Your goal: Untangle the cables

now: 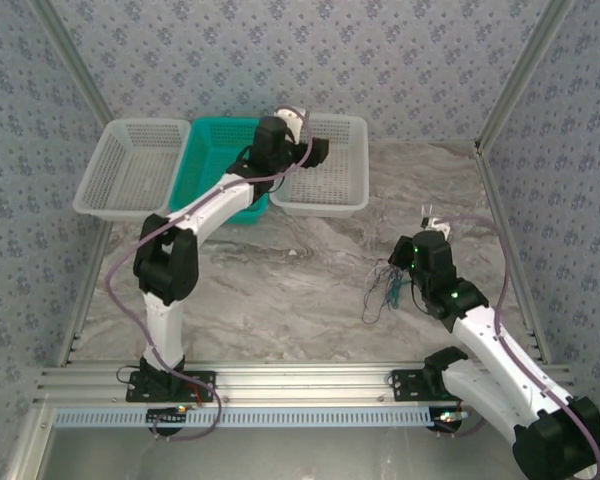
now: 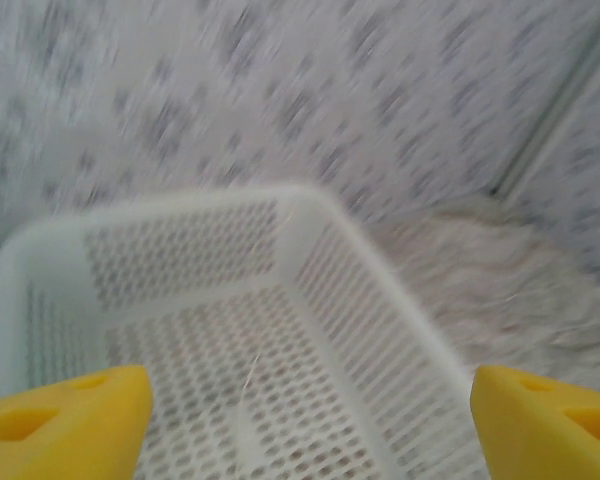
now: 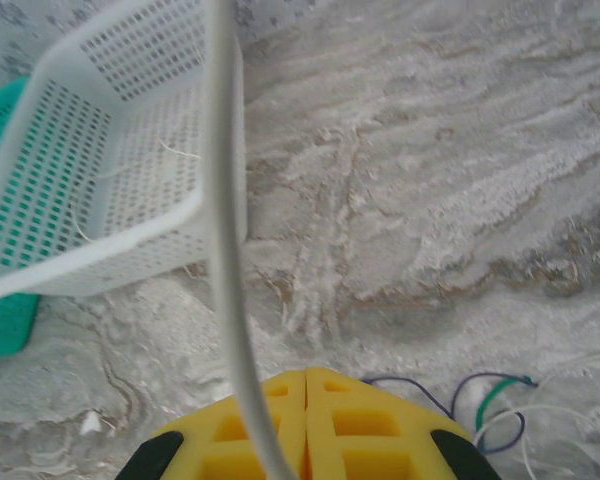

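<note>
The cables (image 1: 385,285) lie as a small loose tangle of thin dark, green and blue strands on the marble table, right of centre. In the right wrist view the cables (image 3: 500,400) show dark blue, green and white loops at the lower right. My right gripper (image 1: 402,262) hovers beside the tangle. The right gripper (image 3: 307,385) has its yellow pads pressed together with nothing visible between them. My left gripper (image 1: 318,152) hovers over the right white basket (image 1: 345,195). That left gripper (image 2: 310,400) is open and empty above a thin pale strand (image 2: 248,375) on the basket floor.
A teal basket (image 1: 215,150) and a second white basket (image 1: 130,165) stand at the back left. A small white piece (image 1: 433,220) is fixed to the right gripper. A thick pale cord (image 3: 215,200) crosses close in front of the right wrist camera. Metal frame posts bound the table.
</note>
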Action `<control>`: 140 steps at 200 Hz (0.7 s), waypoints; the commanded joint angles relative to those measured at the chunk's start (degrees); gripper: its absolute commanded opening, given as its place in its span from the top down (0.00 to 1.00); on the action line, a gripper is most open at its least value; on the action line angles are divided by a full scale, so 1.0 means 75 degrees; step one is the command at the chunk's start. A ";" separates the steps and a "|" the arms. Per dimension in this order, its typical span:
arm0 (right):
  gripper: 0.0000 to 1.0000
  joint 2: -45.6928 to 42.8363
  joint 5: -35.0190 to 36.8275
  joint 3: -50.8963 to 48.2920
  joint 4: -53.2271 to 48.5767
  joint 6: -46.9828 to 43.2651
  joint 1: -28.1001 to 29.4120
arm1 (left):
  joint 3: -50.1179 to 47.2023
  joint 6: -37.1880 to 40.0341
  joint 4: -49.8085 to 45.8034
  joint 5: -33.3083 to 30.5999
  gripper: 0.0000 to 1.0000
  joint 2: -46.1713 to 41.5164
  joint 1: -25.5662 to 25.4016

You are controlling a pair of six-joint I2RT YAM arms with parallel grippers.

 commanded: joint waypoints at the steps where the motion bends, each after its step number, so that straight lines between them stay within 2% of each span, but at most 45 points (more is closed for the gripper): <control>1: 1.00 0.0105 -0.0268 0.0532 -0.0211 -0.0211 -0.0038 | -0.0442 0.0222 0.0800 0.0770 0.13 -0.0963 -0.0174; 36: 1.00 0.0525 -0.0924 0.1161 -0.0131 -0.0252 -0.0059 | -0.2873 0.0053 0.2593 0.2791 0.12 -0.2479 -0.0448; 62: 1.00 0.0948 -0.1375 0.1647 -0.0128 -0.0191 -0.0066 | -0.4991 -0.0976 0.4529 0.3738 0.11 -0.3152 -0.0729; 79: 1.00 0.1205 -0.1600 0.1901 -0.0157 -0.0095 -0.0065 | -0.5663 -0.0904 0.4455 0.3731 0.11 -0.3257 -0.1273; 99: 1.00 0.1396 -0.1868 0.2082 -0.0033 0.0003 -0.0027 | -0.5738 -0.0498 0.3856 0.3230 0.12 -0.2930 -0.1993; 123: 1.00 0.1501 -0.1904 0.2108 0.0173 0.0289 0.0080 | -0.5619 -0.1615 0.5205 0.3331 0.12 -0.1831 -0.2241; 140: 1.00 0.1516 -0.1949 0.2111 0.0196 0.0467 0.0136 | -0.5295 -0.2054 0.5645 0.3107 0.12 -0.1011 -0.2342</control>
